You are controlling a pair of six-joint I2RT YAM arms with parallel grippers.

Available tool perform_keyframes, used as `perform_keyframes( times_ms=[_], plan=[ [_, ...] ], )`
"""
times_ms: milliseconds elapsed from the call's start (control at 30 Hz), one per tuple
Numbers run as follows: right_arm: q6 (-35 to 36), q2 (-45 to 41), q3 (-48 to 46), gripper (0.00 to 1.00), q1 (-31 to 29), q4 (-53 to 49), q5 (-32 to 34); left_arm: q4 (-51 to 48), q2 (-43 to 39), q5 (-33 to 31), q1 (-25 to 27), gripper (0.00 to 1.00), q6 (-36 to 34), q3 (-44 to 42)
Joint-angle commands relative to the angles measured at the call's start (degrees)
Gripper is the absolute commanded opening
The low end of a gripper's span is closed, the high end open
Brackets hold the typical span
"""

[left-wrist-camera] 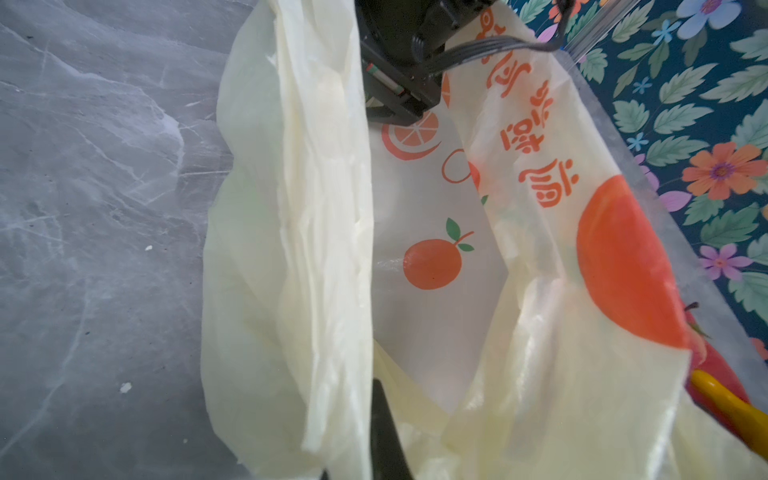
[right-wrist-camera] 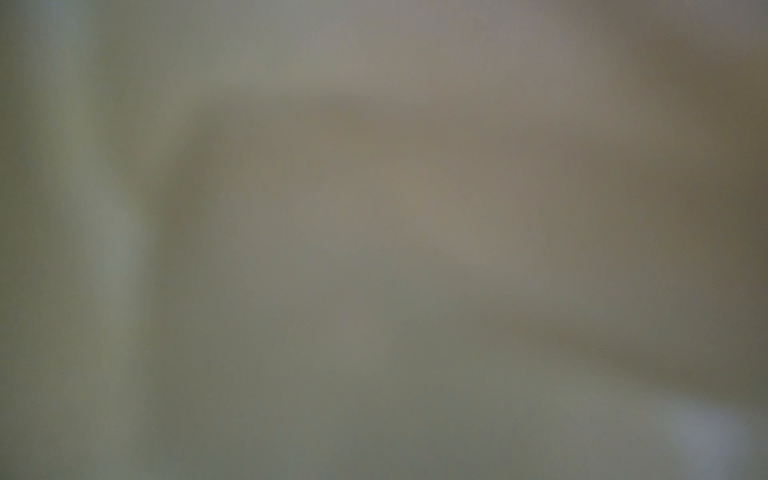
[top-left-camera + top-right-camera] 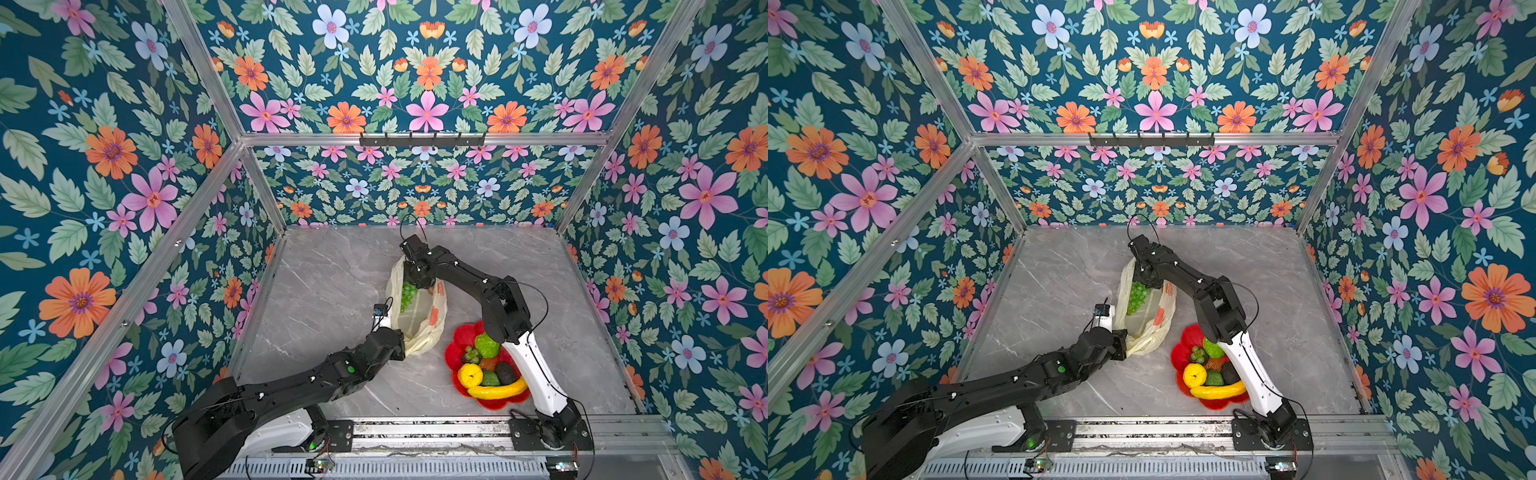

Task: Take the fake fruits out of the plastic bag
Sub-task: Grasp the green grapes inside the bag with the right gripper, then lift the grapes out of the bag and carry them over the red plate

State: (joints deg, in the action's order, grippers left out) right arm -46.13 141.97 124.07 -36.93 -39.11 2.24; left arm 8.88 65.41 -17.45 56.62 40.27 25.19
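Note:
The pale-yellow plastic bag (image 3: 432, 320) (image 3: 1154, 320) lies mid-table, its mouth spread wide in the left wrist view (image 1: 316, 249). A green grape bunch (image 3: 407, 293) (image 3: 1137, 296) shows inside it. My right gripper (image 3: 417, 284) reaches down into the bag's far end beside the grapes; its jaws are hidden, and the right wrist view is only blurred film. My left gripper (image 3: 404, 347) (image 1: 374, 415) is shut on the bag's near edge. Other fake fruits lie in the red dish (image 3: 455, 332): banana (image 3: 496, 390), lemon (image 3: 470, 375), bumpy green fruit (image 3: 487, 345), avocado (image 3: 505, 372).
The red flower-shaped dish stands at the front right, right of the bag, and my right arm (image 3: 528, 357) passes over its far side. Floral walls close in three sides, and a metal rail (image 3: 436, 432) runs along the table's front edge.

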Motion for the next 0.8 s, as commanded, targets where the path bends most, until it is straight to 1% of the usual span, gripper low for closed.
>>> perform_keyframes(
  times_ms=[0,133,233,400,567,767],
  plan=[
    [0.72,-1.65,-1.91,0.56,-0.07,-1.81,-0.61,-1.48,2.15,-1.34,-0.02,0.0,-0.82,0.76],
    [1.06,-5.44,-7.15,0.48,0.26,2.61,-2.46,-2.79,6.66,-0.35,0.13,0.0,-1.0,2.66],
    [1.05,-7.57,-9.96,0.45,0.53,5.15,-3.71,-2.67,7.37,-1.39,0.09,0.0,-0.13,2.2],
    [1.8,-8.69,-11.68,0.42,0.6,7.74,-6.91,-3.3,7.54,-3.01,0.14,0.0,0.51,2.44],
    [2.11,-8.73,-12.04,0.39,0.56,7.75,-7.59,-4.66,6.35,-5.21,0.05,0.0,2.27,1.99],
    [2.83,-11.1,-14.95,0.38,0.59,10.1,-8.91,-5.53,5.26,-4.31,-0.58,0.0,4.09,2.82]
  ],
)
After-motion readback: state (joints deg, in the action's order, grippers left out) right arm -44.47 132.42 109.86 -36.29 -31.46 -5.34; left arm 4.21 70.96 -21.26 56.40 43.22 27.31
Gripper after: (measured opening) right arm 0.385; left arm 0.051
